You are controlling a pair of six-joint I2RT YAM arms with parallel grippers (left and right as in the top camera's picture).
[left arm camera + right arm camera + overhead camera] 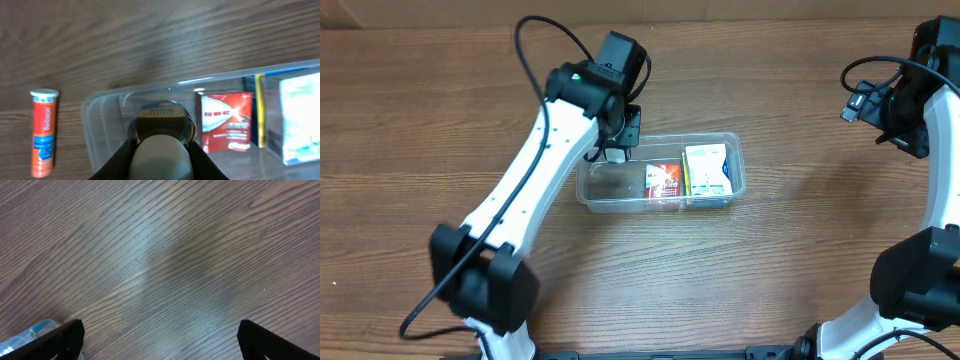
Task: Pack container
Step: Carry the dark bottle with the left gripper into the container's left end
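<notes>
Overhead. The container [603, 188] lies mid-table [420, 120], one end directly under my left gripper [616, 150]. My own forearm crosses that corner and hides part of the rim. My right arm is well off to the far side.

Left wrist. Fingers [119, 161] are clamped on one bottle [161, 131], cream cap toward the lens, gold-banded label beyond. It blocks the container floor below, so I cannot tell whether they touch. Past the bottle, inside: one red-and-white box [225, 122], then one pale box [300, 120] with a yellow and blue edge. Outside the end wall, apart from it: one orange tube [44, 132] lying flat. The container is clear, shallow, with rounded corners and a raised rim.

Right wrist. My right gripper [160, 332] is spread wide, holding nothing, with bare woodgrain under it.
</notes>
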